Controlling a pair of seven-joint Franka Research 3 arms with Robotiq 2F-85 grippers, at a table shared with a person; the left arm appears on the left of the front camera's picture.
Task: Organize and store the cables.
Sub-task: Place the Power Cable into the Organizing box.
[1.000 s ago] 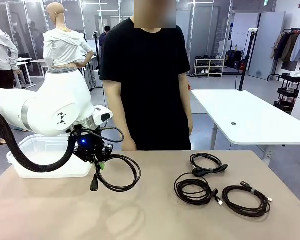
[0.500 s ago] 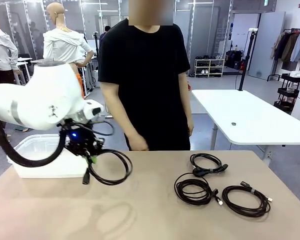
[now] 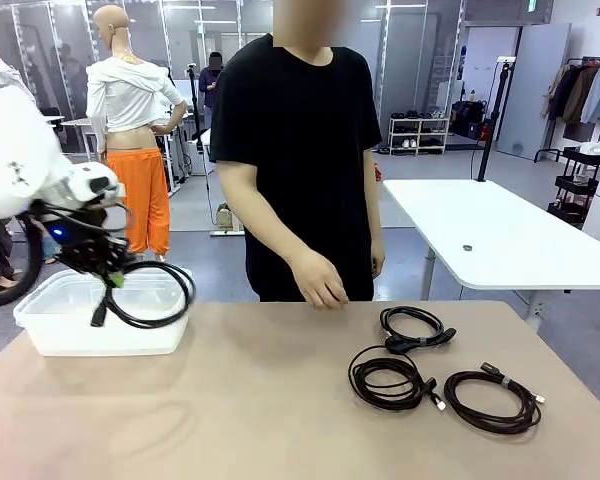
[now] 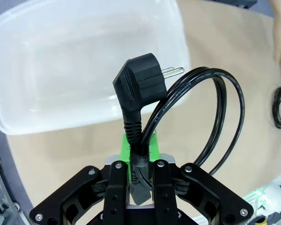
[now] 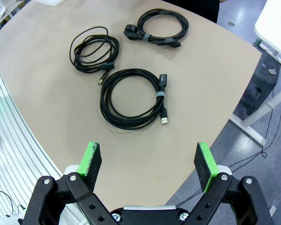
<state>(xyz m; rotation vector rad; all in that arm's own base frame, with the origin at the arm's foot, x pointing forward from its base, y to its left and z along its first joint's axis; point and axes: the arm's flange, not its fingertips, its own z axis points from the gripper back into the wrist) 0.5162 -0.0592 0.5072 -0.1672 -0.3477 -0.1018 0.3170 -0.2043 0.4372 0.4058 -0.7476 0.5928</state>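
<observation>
Hanging above the clear plastic bin [image 3: 80,338] at the table's [image 3: 230,410] left end, the left gripper [image 3: 111,277] has its green-padded jaws closed tight on a coiled black power cord [image 3: 187,296]. In the left wrist view the fingers of that gripper [image 4: 139,148] pinch the cord's bundled strands just below its angled two-pin plug [image 4: 140,82], and the loop swings out to one side over the bin [image 4: 61,56] and the tan tabletop. The right gripper [image 5: 150,159] is spread wide with nothing between its pads, poised high over the table's right part. Below it three more coiled cables lie apart from one another: a USB cable [image 5: 160,95] bound with a strap nearest, a thinner cable [image 5: 107,67] beside it, and a power cord with a plug [image 5: 130,31] farthest off. Across the table a person in a black shirt stands with one hand [image 3: 320,288] near the far edge.
</observation>
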